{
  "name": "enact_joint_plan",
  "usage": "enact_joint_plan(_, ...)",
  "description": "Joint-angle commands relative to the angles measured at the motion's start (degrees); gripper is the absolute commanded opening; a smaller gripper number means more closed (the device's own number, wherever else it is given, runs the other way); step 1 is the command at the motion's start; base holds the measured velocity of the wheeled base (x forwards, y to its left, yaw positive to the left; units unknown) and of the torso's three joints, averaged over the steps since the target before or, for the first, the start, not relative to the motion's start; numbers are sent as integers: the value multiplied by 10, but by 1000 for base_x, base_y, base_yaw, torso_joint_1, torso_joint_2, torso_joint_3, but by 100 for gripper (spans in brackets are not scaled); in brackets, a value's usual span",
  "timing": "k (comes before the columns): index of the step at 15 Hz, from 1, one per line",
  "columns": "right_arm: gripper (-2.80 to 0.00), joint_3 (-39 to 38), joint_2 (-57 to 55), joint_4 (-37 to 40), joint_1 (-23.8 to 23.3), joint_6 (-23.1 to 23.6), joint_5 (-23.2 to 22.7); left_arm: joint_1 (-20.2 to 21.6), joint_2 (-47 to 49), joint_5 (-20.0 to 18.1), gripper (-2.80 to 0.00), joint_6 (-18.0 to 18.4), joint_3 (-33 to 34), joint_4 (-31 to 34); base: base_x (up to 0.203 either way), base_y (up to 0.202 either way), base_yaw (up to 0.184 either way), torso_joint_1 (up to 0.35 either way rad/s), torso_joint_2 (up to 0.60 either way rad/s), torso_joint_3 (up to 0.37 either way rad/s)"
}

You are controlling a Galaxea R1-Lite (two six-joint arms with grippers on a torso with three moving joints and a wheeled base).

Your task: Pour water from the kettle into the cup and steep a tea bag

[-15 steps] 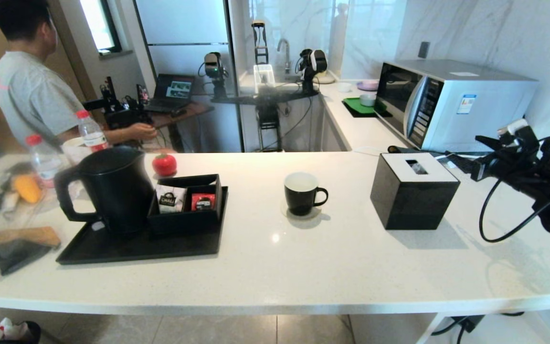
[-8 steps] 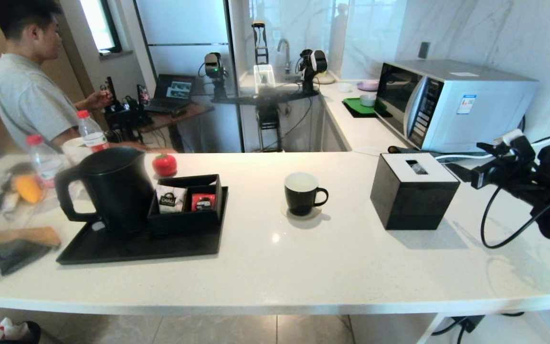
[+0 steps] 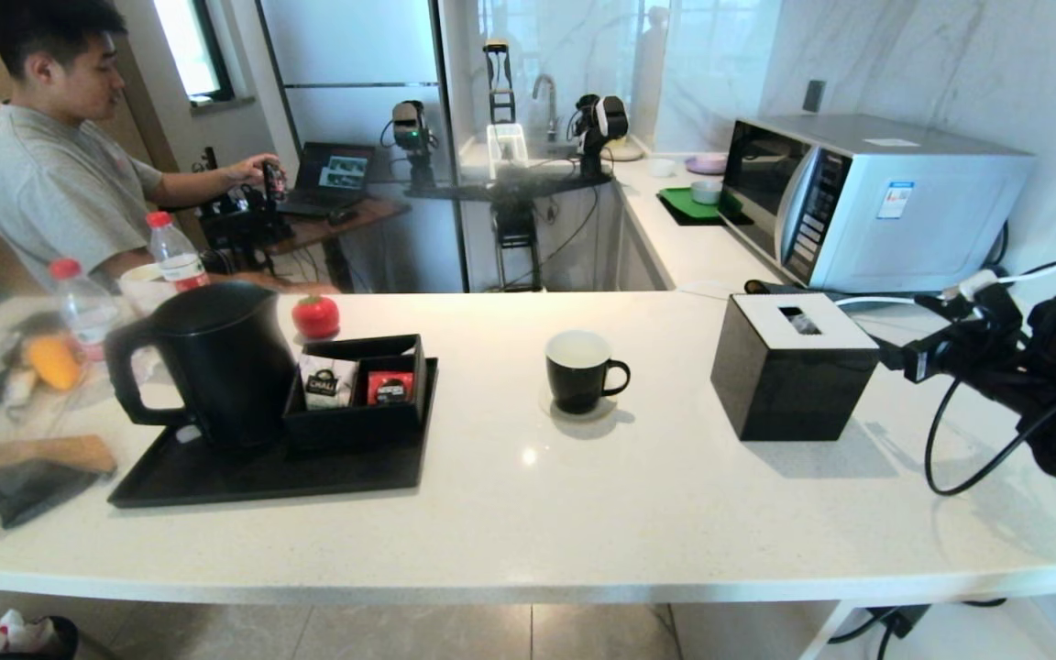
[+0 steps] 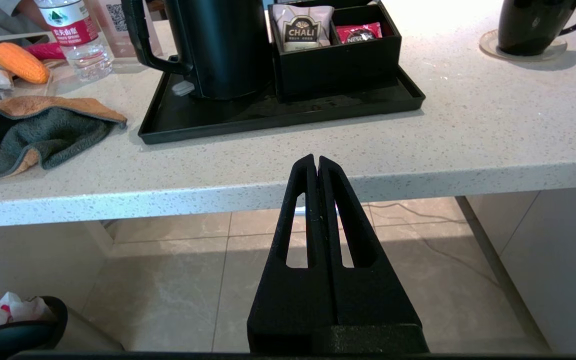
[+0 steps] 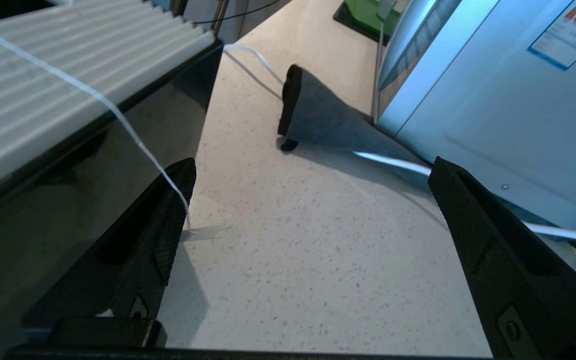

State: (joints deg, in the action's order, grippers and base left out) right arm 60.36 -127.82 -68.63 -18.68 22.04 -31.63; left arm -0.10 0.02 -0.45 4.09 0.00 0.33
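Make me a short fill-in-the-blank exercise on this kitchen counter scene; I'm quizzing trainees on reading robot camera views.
1. The kettle stands on a black ____.
2. The cup, set on a coaster, is between the tray and the black ____ box.
3. The right gripper hangs over the counter with its jaws ____.
4. The left gripper, below the counter's edge, is ____.

Missing words: tray; tissue; open; shut
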Motion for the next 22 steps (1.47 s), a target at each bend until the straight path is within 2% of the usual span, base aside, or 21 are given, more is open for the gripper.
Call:
enact_joint_plan(1, 0, -22, -3, -10, 1, 3, -3, 0, 0, 0, -280, 0, 0, 0, 0, 0, 0, 0, 0, 0)
enact_joint_plan(3, 0, -36, -2, -11, 4, 12, -5, 0, 0, -1, -280, 0, 0, 0, 0, 0, 0, 0, 0, 0)
enact_joint_plan(6, 0, -58, 0, -11, 5, 22, -32, 0, 0, -1, -280, 0, 0, 0, 0, 0, 0, 0, 0, 0)
enact_joint_plan(11, 0, -84, 6, -7, -3, 21, -33, 0, 0, -1, -280, 0, 0, 0, 0, 0, 0, 0, 0, 0)
enact_joint_plan(19, 0, -168, 40, -4, -40, 19, -35, 0, 0, 0, -280, 0, 0, 0, 0, 0, 0, 0, 0, 0)
enact_joint_plan(22, 0, -166, 42, -1, -69, 18, -35, 0, 0, 0, -280, 0, 0, 0, 0, 0, 0, 0, 0, 0)
